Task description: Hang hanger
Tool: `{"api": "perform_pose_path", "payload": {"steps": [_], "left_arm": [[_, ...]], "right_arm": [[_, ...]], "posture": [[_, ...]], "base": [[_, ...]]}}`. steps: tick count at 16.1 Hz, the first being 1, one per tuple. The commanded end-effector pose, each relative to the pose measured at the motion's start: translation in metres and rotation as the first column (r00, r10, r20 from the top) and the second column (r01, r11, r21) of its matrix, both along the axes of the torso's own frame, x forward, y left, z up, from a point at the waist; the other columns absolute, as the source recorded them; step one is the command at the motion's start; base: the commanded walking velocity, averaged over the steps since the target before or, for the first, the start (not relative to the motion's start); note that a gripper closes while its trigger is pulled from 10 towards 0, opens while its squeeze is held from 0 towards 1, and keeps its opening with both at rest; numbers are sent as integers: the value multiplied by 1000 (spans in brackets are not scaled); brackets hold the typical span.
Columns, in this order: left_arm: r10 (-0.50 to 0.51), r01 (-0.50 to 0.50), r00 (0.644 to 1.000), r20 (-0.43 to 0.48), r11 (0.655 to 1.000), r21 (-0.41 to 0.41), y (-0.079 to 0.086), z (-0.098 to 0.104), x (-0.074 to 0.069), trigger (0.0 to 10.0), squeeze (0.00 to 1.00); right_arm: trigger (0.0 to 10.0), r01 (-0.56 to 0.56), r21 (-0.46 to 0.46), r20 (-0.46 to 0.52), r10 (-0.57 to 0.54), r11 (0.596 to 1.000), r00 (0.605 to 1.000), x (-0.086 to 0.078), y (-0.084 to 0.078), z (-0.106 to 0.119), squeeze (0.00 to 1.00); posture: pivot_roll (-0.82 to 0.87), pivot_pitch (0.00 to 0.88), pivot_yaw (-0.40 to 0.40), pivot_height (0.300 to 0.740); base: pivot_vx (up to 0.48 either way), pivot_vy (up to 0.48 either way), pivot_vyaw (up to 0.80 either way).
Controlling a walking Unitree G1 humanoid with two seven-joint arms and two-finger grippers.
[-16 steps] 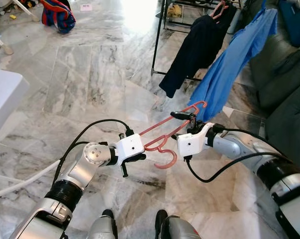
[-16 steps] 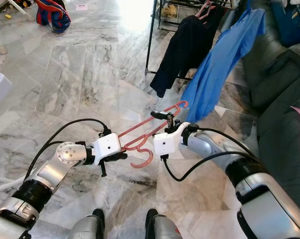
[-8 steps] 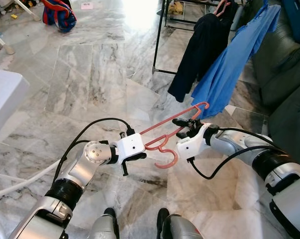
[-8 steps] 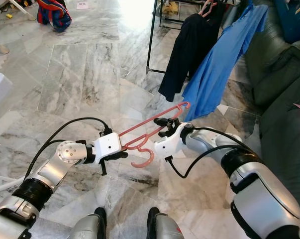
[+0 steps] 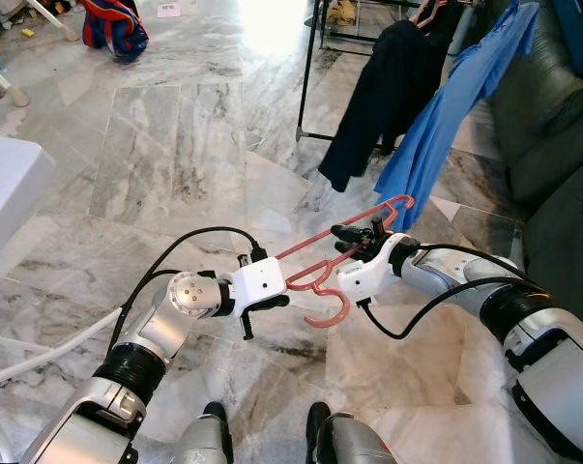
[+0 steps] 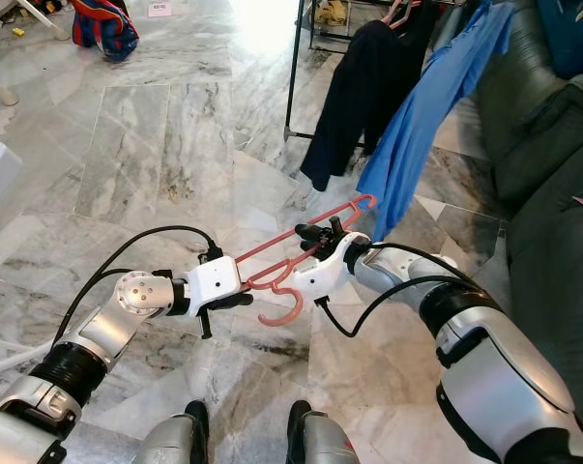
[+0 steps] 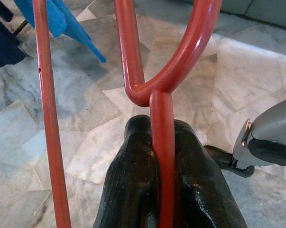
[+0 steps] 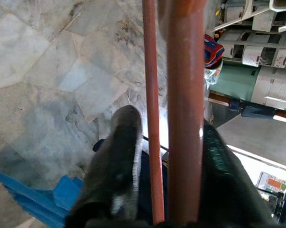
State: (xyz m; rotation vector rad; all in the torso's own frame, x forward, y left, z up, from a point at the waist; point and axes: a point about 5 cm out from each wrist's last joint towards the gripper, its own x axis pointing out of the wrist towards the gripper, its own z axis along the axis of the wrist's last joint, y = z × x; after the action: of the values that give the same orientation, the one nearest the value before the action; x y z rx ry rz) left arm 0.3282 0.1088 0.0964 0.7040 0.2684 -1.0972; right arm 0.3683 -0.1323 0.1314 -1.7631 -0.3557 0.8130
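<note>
Red hanger (image 5: 332, 267) is hovering at the centre of the frame above the marble floor (image 5: 175, 155), below the clothes rack (image 5: 315, 58) with its blue shirt (image 5: 446, 116). Left gripper (image 5: 272, 302) is pinching the hanger's shoulder bar; right gripper (image 5: 354, 237) is open around its bars.

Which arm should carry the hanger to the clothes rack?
Probably the right. The right gripper is open around the hanger on the side nearer the rack; the left gripper pinches its shoulder bar by the hook.
</note>
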Motion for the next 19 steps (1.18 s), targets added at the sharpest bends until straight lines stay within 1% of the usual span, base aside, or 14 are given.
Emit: {"api": "perform_pose_path", "payload": {"steps": [1,3,4,10,14,15,16,19], "left_arm": [[-24,24,1000,6,1000,12,-4,-1,-1,10000,0],[-18,17,1000,15,1000,16,-4,-1,1,10000,0],[-17,16,999,31,999,30,-3,-1,1,10000,0],[5,-9,997,80,999,49,0,-1,5,10000,0],[6,-14,992,129,998,62,0,-2,7,10000,0],[40,-47,986,161,998,38,0,1,10,10000,192],[52,-55,982,179,998,16,-1,2,11,10000,1000],[43,-43,965,257,999,-9,-3,8,12,10000,1000]], "right_arm": [[0,-12,-7,5,12,1000,1000,-1,1,-2,0],[0,-16,-2,15,16,1000,1000,0,2,-1,0],[0,-17,-1,17,17,1000,1000,0,2,-1,0],[0,-25,6,3,25,1000,1000,-2,2,-4,0],[0,-15,10,-6,16,1000,1000,-3,-1,-6,0],[0,-13,12,-10,13,1000,1000,-3,-1,-7,0],[0,-12,13,-13,12,1000,1000,-3,-2,-8,0],[0,-4,24,-29,5,1000,1000,-4,-3,-10,0]], "posture": [[126,280,-53,740],[126,280,-55,740],[126,280,-55,740],[128,280,-51,740],[124,280,-52,740],[124,280,-52,740],[122,282,-52,740],[118,284,-56,740]], "base": [[0,0,0],[0,0,0],[0,0,0],[0,0,0],[0,0,0],[0,0,0],[0,0,0],[0,0,0]]}}
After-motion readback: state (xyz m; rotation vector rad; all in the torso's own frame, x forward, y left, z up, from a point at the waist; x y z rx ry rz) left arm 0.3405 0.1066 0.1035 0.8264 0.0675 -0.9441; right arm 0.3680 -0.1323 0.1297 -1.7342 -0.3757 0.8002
